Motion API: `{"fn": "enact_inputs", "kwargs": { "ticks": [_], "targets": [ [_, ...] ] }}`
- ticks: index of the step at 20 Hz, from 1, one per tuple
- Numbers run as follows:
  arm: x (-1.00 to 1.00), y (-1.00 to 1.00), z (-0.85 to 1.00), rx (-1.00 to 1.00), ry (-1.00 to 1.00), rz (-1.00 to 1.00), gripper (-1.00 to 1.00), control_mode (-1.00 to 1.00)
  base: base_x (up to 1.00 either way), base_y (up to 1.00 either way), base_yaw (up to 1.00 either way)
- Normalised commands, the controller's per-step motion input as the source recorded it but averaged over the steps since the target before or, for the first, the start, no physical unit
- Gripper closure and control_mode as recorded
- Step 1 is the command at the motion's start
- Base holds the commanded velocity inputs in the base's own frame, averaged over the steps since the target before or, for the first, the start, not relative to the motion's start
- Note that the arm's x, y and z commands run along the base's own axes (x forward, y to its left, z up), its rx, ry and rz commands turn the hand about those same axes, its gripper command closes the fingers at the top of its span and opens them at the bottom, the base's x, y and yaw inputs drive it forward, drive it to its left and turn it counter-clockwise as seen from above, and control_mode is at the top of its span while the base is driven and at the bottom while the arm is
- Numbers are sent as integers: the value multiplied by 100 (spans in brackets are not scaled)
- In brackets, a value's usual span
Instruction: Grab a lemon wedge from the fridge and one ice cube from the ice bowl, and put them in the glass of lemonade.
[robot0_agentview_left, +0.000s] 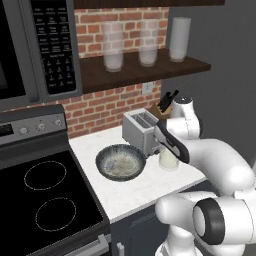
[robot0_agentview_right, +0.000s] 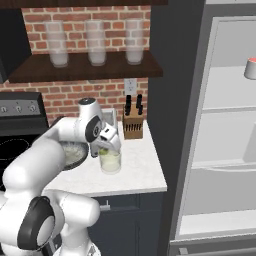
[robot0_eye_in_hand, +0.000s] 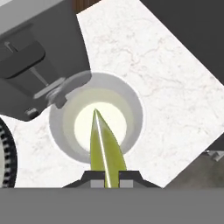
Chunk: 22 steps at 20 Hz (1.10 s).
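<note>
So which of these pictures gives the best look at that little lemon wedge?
The hand view: the lemon wedge is large and central, pinched in the tool right above the glass of lemonade. In the right base view it's a tiny greenish speck at the glass rim; in the left base view the arm hides it.

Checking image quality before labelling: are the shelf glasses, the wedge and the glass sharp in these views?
Left base view: shelf glasses hazy, edges soft. Right base view: glass small, partly behind the gripper. Hand view: wedge crisp, with a pale streak along it.

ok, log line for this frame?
phase: wedge drop pending | fingers: shut on wedge | position: over glass, wedge tip pointing into it | ice bowl: left of glass | fridge: open
</note>
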Motion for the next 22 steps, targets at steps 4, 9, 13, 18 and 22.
{"fn": "enact_inputs", "kwargs": {
  "ticks": [4,9,13,18,22],
  "targets": [
    [32,0,0,0,0,0,100,-100,0,0,0],
    [33,0,0,0,0,0,100,-100,0,0,0],
    [21,0,-20,0,-1,0,100,-100,0,0,0],
    [2,0,-25,0,-2,0,100,-100,0,0,0],
    [0,0,-31,0,-3,0,100,-100,0,0,0]
  ]
}}
